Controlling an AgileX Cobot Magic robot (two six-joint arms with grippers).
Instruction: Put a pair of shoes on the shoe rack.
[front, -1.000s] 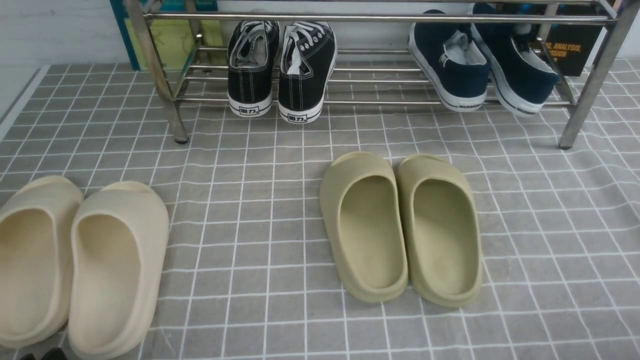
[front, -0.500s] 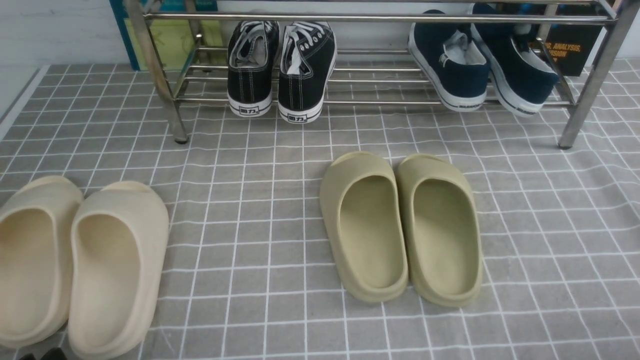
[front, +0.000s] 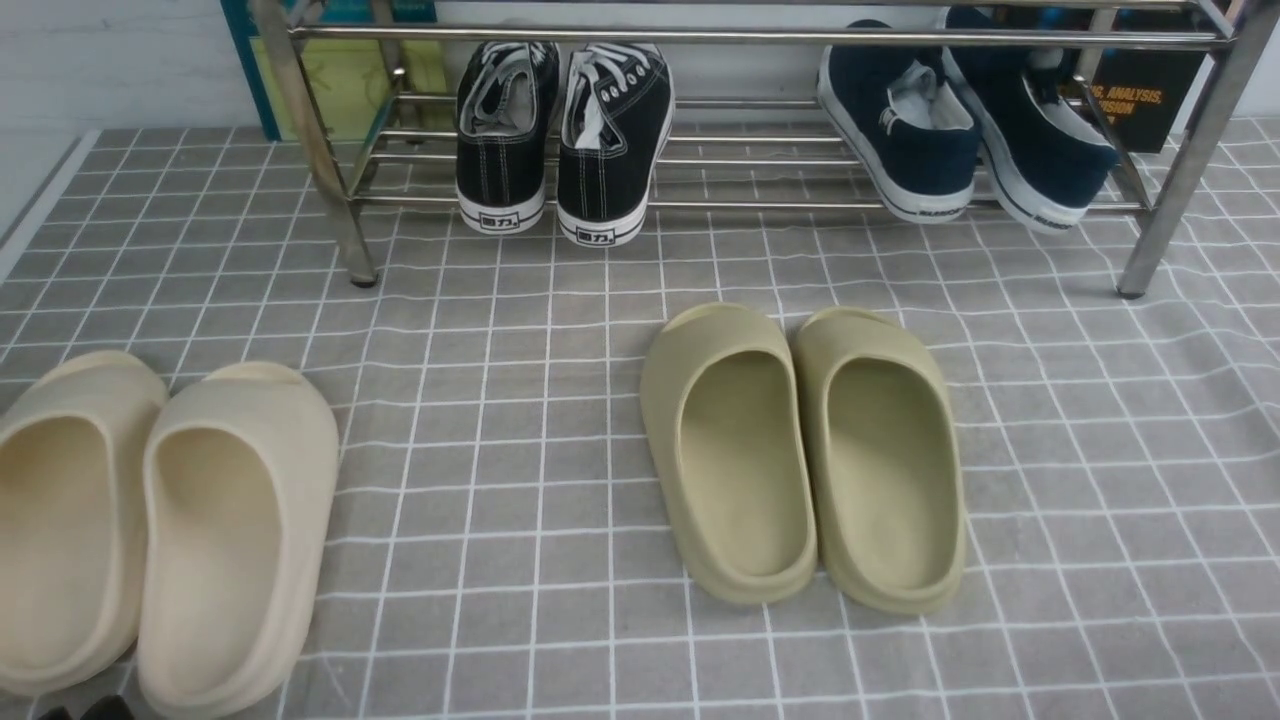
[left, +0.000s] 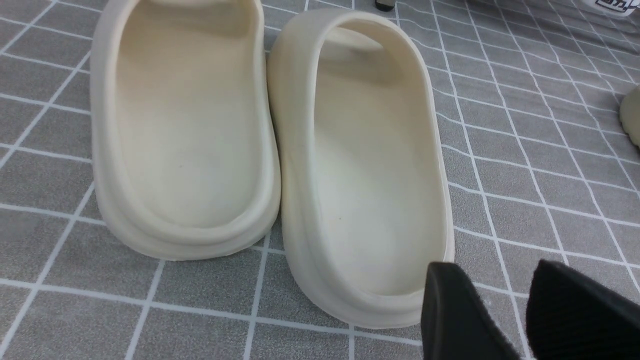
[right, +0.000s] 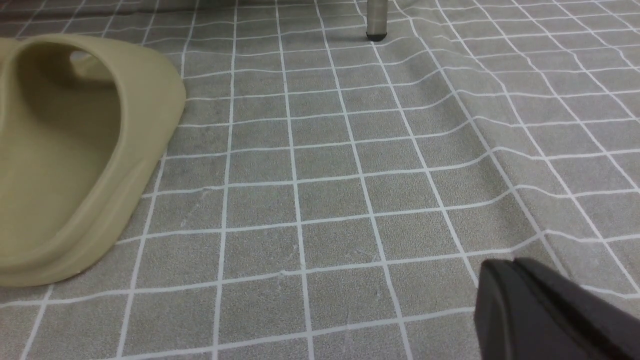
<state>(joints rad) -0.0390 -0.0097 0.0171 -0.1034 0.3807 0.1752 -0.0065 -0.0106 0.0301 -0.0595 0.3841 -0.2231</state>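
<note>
The rack (front: 740, 37) hides the toes of the navy shoes (front: 965, 130) behind its top bar, and its upper part is cut off. Beside the cream slides (left: 270, 150), only the left gripper's (left: 505, 315) fingertips show. The right gripper (right: 545, 310) is mostly out of frame, its jaw gap unreadable.

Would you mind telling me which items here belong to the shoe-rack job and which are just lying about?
Belong to the job:
- navy slip-on sneakers, on the lower bars
- chrome shoe rack

Just lying about:
- black lace-up sneakers, also on the rack
- olive slides
- cream slides
</note>
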